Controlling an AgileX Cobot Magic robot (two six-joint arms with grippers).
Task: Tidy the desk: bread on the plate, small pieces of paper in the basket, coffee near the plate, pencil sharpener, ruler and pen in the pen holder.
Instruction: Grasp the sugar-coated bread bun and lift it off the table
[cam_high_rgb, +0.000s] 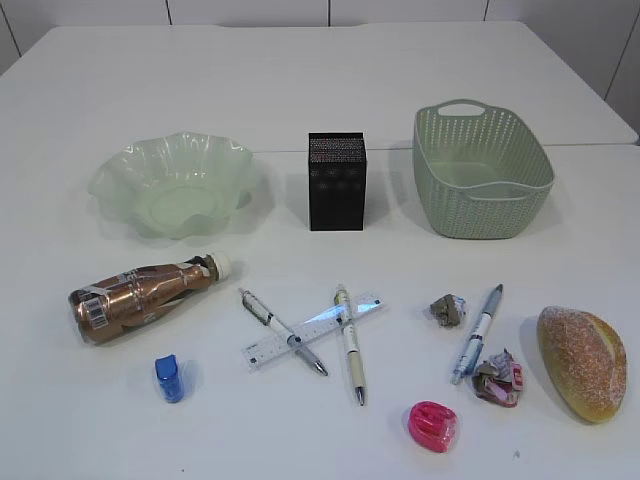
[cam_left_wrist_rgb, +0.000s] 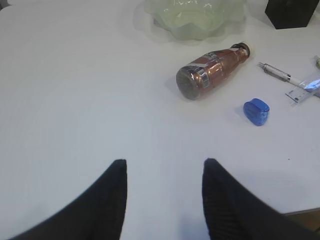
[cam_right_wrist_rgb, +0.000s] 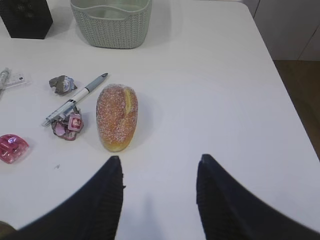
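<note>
The bread (cam_high_rgb: 581, 362) lies at the desk's (cam_high_rgb: 300, 80) front right, just ahead and left of my open right gripper (cam_right_wrist_rgb: 159, 157). Two crumpled paper pieces (cam_high_rgb: 448, 310) (cam_high_rgb: 498, 379) flank a pen (cam_high_rgb: 478, 332). Two more pens (cam_high_rgb: 282, 331) (cam_high_rgb: 349, 342) cross the clear ruler (cam_high_rgb: 312, 330). A pink pencil sharpener (cam_high_rgb: 433, 426) and a blue one (cam_high_rgb: 169, 378) sit near the front. The coffee (cam_high_rgb: 140, 295) lies on its side. Plate (cam_high_rgb: 120, 175), pen holder (cam_high_rgb: 337, 181) and basket (cam_high_rgb: 480, 212) stand in a back row. My left gripper (cam_left_wrist_rgb: 165, 162) hangs open over bare desk.
Neither arm shows in the exterior view. The desk's right edge (cam_right_wrist_rgb: 280, 80) drops to a wooden floor in the right wrist view. Its near edge (cam_left_wrist_rgb: 300, 211) shows at the lower right of the left wrist view. A seam (cam_high_rgb: 590, 146) crosses the desk behind the back row.
</note>
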